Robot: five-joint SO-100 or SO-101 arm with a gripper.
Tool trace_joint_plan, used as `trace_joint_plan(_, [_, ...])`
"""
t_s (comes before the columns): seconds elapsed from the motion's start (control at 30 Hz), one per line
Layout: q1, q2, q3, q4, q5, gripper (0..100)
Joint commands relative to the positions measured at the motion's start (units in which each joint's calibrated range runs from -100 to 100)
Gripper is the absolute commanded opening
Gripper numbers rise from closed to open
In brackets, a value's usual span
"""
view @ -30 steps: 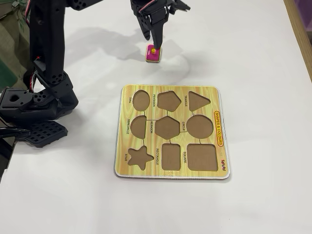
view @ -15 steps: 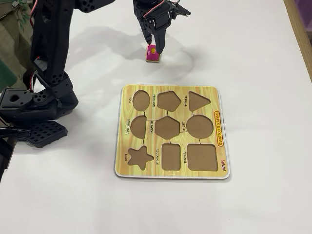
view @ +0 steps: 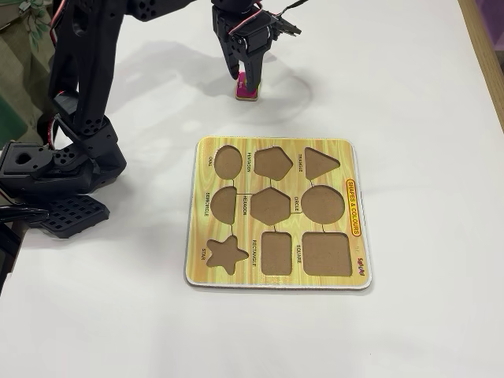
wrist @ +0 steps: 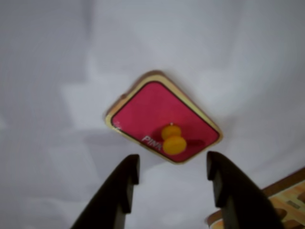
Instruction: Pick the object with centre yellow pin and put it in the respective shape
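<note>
Your gripper [view: 245, 77] stands spread over the piece [view: 246, 90]; bare table [view: 409, 94] lies all round it, the board [view: 276, 216] toward 6 o'clock.

Jaws lower, now astride pink piece [view: 246, 89]

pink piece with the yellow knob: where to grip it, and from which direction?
Grip the yellow knob at the middle of the pink piece, coming straight down from above. The piece lies flat on the table, so its thin edges offer little hold; the knob sticks up. In the wrist view the open gripper roughly straddles it already.
</note>
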Motion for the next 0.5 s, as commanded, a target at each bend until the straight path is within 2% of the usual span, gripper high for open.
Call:
trace_joint_plan(0.0, [0.2,-0.6,-3.0,-1.1,0.3,17])
trace_joint_plan(0.47, [0.6,-0.5,-2.2,-1.2,0.2,17])
